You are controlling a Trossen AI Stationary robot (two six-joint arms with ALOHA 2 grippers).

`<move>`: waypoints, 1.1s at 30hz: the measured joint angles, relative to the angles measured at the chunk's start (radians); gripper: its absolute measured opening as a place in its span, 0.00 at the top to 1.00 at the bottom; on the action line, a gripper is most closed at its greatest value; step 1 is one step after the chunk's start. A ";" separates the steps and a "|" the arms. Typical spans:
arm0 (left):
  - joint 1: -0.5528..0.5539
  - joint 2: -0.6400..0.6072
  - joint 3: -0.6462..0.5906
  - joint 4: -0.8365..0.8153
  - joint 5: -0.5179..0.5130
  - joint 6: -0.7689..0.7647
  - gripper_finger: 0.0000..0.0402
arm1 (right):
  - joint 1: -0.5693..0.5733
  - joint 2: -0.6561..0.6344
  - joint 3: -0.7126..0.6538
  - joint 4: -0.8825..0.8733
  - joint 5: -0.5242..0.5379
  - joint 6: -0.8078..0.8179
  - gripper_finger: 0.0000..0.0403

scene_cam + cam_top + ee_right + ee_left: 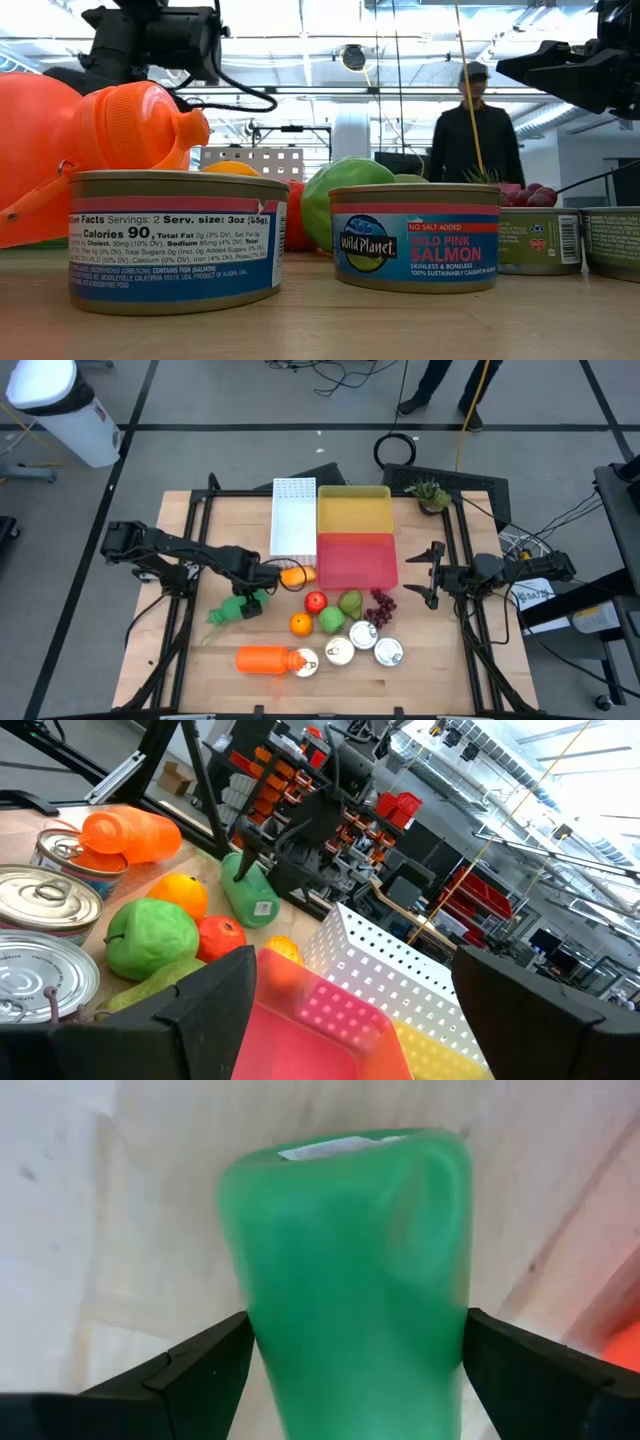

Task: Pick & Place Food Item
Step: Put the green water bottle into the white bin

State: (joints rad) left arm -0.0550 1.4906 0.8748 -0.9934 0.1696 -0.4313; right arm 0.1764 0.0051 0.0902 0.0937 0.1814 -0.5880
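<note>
You are looking at the grasp step of a pick-and-place. The left gripper (252,592) is straddling the green bottle (350,1270), which is lying on its side on the wooden table (180,660), near the white perforated rack (294,515) and just beside an orange item (296,574). In the left wrist view its two fingers (200,1365) are standing wide on either side of the bottle's body, flanking it closely; whether they are touching it yet cannot be told. Nothing is lifted.

The right gripper (432,575) is waiting well to the right of the red bin (357,560), its jaws spread wide and holding nothing, as the right wrist view is showing.

The remaining food is lying in front of the bins: a red apple (315,601), an orange (300,624), a green apple (331,622), a pear (350,603), grapes (381,606), tins (362,635) and an orange bottle (262,659). A yellow bin (353,510) is sitting behind the red one. A person (476,130) is standing beyond the table.

By judgement, your next move is calling for the left fingers to close squarely on the bottle's body before any lift, since a round, smooth body is likely to roll or slip if it is pinched off-centre. The carry to a bin is then following.
</note>
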 joint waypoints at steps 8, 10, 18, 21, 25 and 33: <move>-0.045 0.025 -0.031 0.088 -0.038 -0.034 0.13 | 0.000 0.000 0.000 0.000 0.000 0.000 0.22; -0.055 0.025 -0.032 0.098 -0.058 -0.037 0.14 | 0.000 0.000 0.000 0.000 0.000 0.000 0.22; -0.077 -0.046 0.003 0.109 -0.120 -0.028 0.37 | 0.000 0.000 0.000 0.000 0.000 0.000 0.22; -0.086 -0.105 0.033 0.114 -0.133 -0.035 0.42 | 0.000 0.000 0.000 0.000 0.000 0.000 0.22; -0.109 -0.184 0.074 0.104 -0.178 -0.046 0.44 | 0.000 0.000 0.000 0.000 0.000 0.000 0.22; -0.169 -0.316 0.152 0.259 -0.402 0.007 0.44 | 0.000 0.000 0.000 0.000 0.000 0.000 0.22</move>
State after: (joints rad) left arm -0.2238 1.1747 1.0270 -0.7347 -0.2325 -0.4238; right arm 0.1764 0.0055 0.0902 0.0937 0.1818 -0.5884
